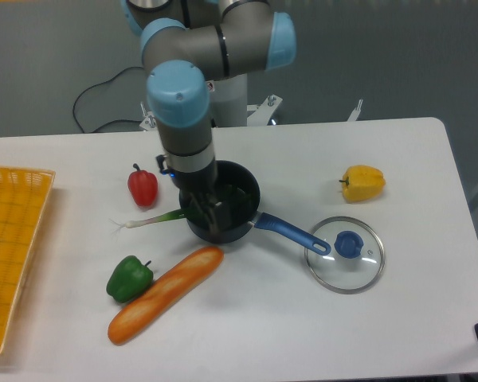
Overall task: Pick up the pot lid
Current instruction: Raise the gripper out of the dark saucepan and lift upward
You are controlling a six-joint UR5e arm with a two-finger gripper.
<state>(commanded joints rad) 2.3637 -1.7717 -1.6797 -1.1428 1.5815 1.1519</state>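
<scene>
Pot lid (pixel 331 269) with blue knob (pixel 349 244), gripper (pixel 205 208) over blue-handled pan (pixel 245 180), cannot tell if open or closed

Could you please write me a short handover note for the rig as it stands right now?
Hand: over the black pot, not at the lid; dark against dark, so I can't tell whether it is open or shut.
Lid: glass, lying on the table to the right of the pot in the picture, blue knob showing. The end of the pot's blue handle overlaps its left edge in this view; contact is unclear.
Done: no part of the pickup shows yet.
Left: move to the lid, grip it, probably by the knob, and lift, minding the handle.
</scene>
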